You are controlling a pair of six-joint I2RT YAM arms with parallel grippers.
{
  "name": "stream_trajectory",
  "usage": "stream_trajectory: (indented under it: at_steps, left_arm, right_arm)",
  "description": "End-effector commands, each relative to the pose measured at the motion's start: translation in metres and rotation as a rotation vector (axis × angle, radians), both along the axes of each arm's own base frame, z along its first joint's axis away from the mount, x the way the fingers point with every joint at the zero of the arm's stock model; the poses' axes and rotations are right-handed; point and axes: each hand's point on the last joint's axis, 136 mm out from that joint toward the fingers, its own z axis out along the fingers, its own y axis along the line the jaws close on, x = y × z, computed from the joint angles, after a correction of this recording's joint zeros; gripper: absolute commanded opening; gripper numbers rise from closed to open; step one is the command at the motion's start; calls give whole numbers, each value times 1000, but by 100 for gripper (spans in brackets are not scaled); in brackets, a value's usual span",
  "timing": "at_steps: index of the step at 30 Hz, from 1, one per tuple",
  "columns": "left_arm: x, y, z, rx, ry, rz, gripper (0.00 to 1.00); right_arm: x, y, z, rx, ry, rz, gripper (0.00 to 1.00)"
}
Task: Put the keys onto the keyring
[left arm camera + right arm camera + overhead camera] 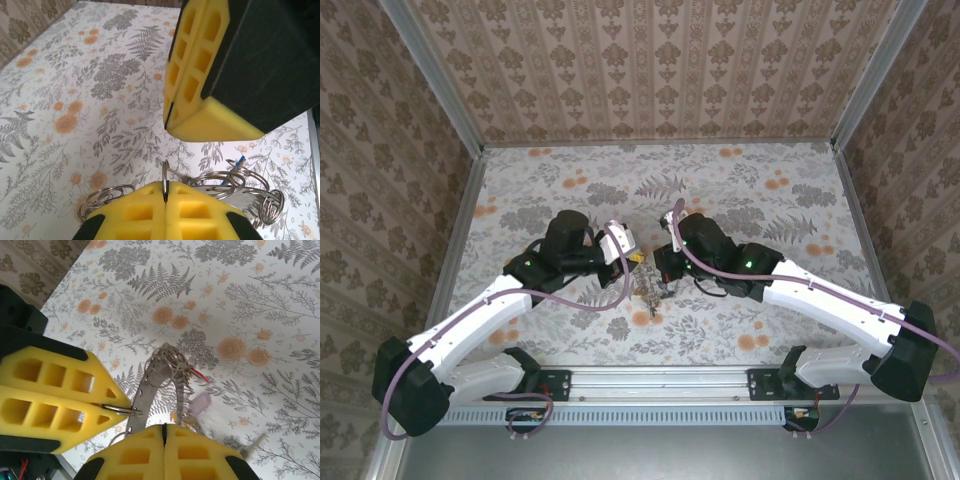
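Silvery keyring (164, 175) edge-on in grip of closed left tool (165, 194); right tool (169, 120) closed too, nearby.

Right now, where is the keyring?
In the left wrist view the keyring is pinched edge-on in the left gripper, close to the right gripper.

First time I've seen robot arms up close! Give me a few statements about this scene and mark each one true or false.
1. The left gripper is pinching the keyring by a thin metal ring. True.
2. The table is plain white. False: it has a grey and orange flower-and-fern pattern.
3. The right gripper stands wide open. False: it is shut.
4. The two grippers meet near the middle of the table. True.
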Motion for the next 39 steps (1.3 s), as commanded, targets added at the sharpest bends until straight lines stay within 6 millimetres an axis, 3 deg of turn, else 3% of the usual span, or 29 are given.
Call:
stream_trajectory:
  at_steps: [1,3,5,6,12,16,20,26,32,39]
  left_arm:
    - [5,-2,22,-61,-43,13,0]
    - [10,5,17,-41,-34,46,0]
    - [13,13,16,-39,-23,65,0]
    - [14,18,17,-41,-23,72,0]
    - [6,46,29,-62,-33,93,0]
    - [-3,58,32,-56,-43,83,0]
    - [-4,65,26,-53,-32,99,0]
    - [-8,64,21,-62,-14,76,0]
    - [-6,64,16,-63,-13,87,0]
    - [-8,64,12,-69,-7,85,0]
  right_arm:
    - [7,-21,-8,-72,-8,-66,0]
    - [13,-39,-16,-85,15,-115,1]
    - [19,-63,-26,-68,74,-210,17]
    - [21,-71,-29,-48,108,-244,18]
    - [0,-112,-86,-79,436,-432,24]
    - [-21,-96,-134,-42,676,-440,25]
    - [-30,-92,-166,-70,782,-451,30]
    - [-30,-70,-182,214,993,-702,29]
    - [-17,-82,-188,231,951,-862,31]
    - [-10,-76,-207,273,985,-901,24]
